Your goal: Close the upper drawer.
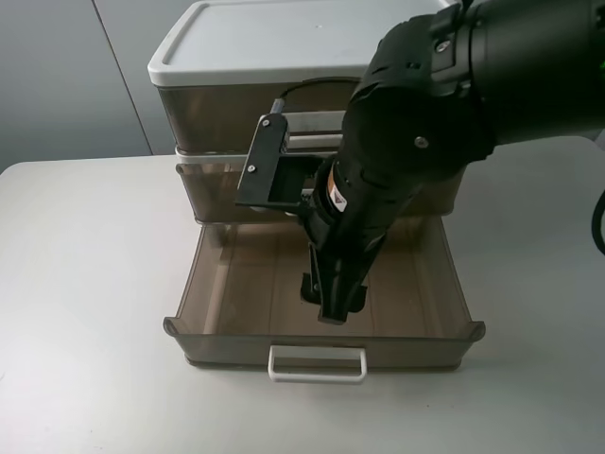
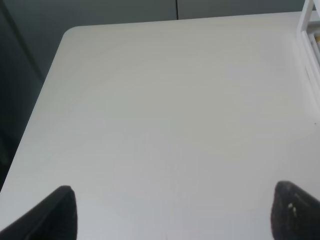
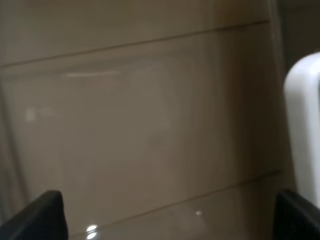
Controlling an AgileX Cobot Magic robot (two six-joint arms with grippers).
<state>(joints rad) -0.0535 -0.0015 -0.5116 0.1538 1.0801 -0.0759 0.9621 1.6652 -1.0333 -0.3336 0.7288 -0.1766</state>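
Exterior high view:
- Found the bottom drawer (image 1: 217, 345) pulled well out of the cabinet (image 1: 227, 118), with its front wall and white loop handle (image 1: 317, 377) toward the camera and flared corners at both ends of the rim.
- Saw the drawer fronts above it, under the white lid (image 1: 284, 38), sitting flush.
- Logged the cabinet as standing on the pale bench (image 1: 85, 284).
- Saw the right arm (image 1: 416, 142) reaching down from the upper right, across the cabinet front. The right hand (image 1: 331, 307) was dipped inside the open drawer, behind the front wall and near its middle.
- Could not judge finger spread here, the hand being seen edge-on as one dark wedge.
- Could not tell whether the tips touched the drawer floor.

Right wrist view:
- Settled the spread for the right hand (image 3: 170, 225). Recorded two dark fingertips (image 3: 45, 217) at opposite corners, wide apart and gripping nothing.
- Saw only the smoky-brown plastic of the bottom drawer (image 3: 140, 125) between and beyond them, blurred at close range.
- Noted a rounded white piece (image 3: 302, 130) at one edge. Could not identify it.

Left wrist view:
- Picked up the left hand (image 2: 177, 217), which was out of sight in the exterior view.
- Recorded its two dark fingertips (image 2: 57, 215) likewise spread wide, holding nothing, above bare bench (image 2: 165, 100).
- Saw a white-framed edge (image 2: 310, 30) at one corner, well apart from the fingers.
- Found no part of the open drawer or its handle in this view.
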